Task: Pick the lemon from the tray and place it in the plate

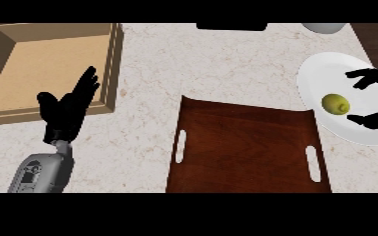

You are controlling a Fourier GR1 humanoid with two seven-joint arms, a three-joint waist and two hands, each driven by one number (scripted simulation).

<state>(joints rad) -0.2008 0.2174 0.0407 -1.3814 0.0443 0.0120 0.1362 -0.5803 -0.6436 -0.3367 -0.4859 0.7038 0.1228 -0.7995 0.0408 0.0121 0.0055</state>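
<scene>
Right hand (363, 80) open near lemon (335, 103)

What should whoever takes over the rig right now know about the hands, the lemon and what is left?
Left hand: open, fingers straight, resting beside the wooden box, holding nothing.
Right hand: only its fingers show at the view's right edge, spread either side of the lemon; contact cannot be told.
The lemon is on the white plate; the tray holds nothing.
Done: lemon moved off the tray to the plate.
Left: confirm release and draw the right hand clear.
</scene>
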